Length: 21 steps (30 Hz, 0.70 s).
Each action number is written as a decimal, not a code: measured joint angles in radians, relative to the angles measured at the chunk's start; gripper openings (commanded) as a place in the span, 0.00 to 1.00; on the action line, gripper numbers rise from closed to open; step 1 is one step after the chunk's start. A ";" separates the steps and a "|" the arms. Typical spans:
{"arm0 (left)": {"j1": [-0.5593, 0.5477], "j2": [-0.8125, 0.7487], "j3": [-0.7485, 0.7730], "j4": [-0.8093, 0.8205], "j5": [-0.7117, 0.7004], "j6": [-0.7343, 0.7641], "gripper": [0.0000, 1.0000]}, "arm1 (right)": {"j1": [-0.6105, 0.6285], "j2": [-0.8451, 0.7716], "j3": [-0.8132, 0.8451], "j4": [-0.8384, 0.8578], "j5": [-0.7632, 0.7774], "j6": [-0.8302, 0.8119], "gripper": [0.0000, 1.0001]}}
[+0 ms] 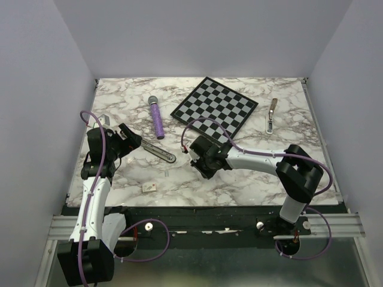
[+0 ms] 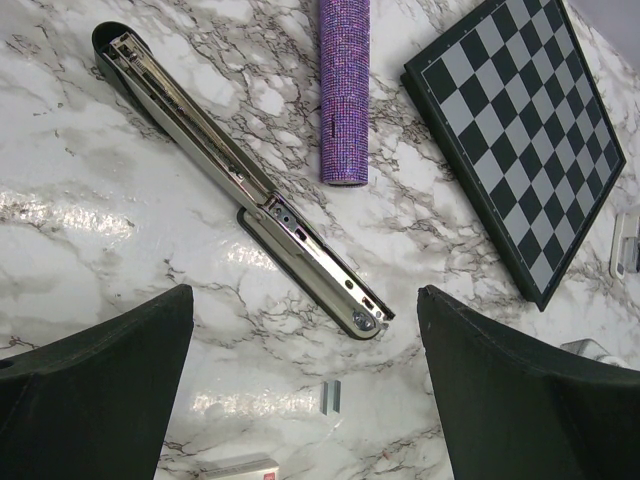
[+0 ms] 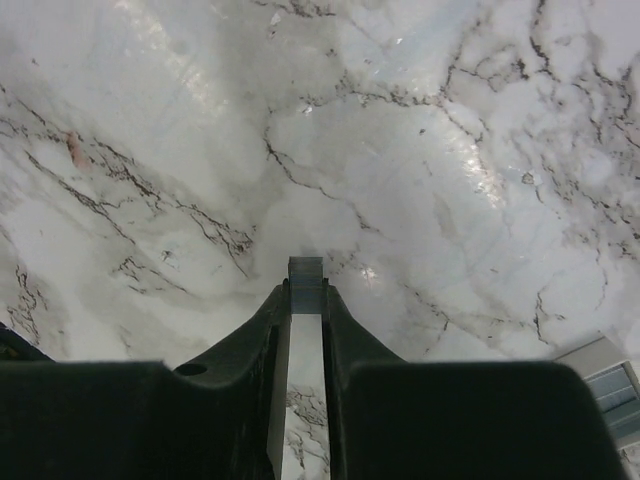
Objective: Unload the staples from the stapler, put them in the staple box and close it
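The stapler (image 1: 157, 150) (image 2: 240, 185) lies flat on the marble at the left, swung open, its silver magazine rail showing and its rounded dark end farthest from me. My left gripper (image 1: 128, 136) (image 2: 305, 330) hovers well above its far end, open, with nothing between the fingers. A short loose strip of staples (image 2: 331, 396) (image 1: 166, 172) rests on the table below the stapler's near end. To the right of the stapler my right gripper (image 1: 194, 156) (image 3: 305, 290) sits low over bare marble, shut on another small strip of staples (image 3: 305, 272) pinched at its fingertips.
A purple cylinder (image 1: 157, 121) (image 2: 343, 90) lies beyond the stapler. A chessboard (image 1: 215, 107) (image 2: 520, 130) sits at the back centre, and a silver-tan bar (image 1: 272, 115) at the back right. A small white box (image 1: 148, 187) (image 2: 235, 466) lies near the front edge.
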 measured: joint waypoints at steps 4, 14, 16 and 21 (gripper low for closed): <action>0.000 0.000 0.000 0.000 0.000 0.000 0.99 | -0.029 -0.009 0.015 -0.014 0.039 0.045 0.22; 0.000 0.000 0.000 0.000 0.000 0.000 0.99 | -0.266 -0.133 0.013 -0.055 0.110 0.175 0.22; 0.000 0.000 0.000 0.000 0.000 0.000 0.99 | -0.305 -0.147 0.008 -0.056 0.126 0.201 0.22; 0.000 0.002 0.000 -0.001 0.000 0.000 0.99 | -0.337 -0.149 -0.012 -0.072 0.164 0.267 0.22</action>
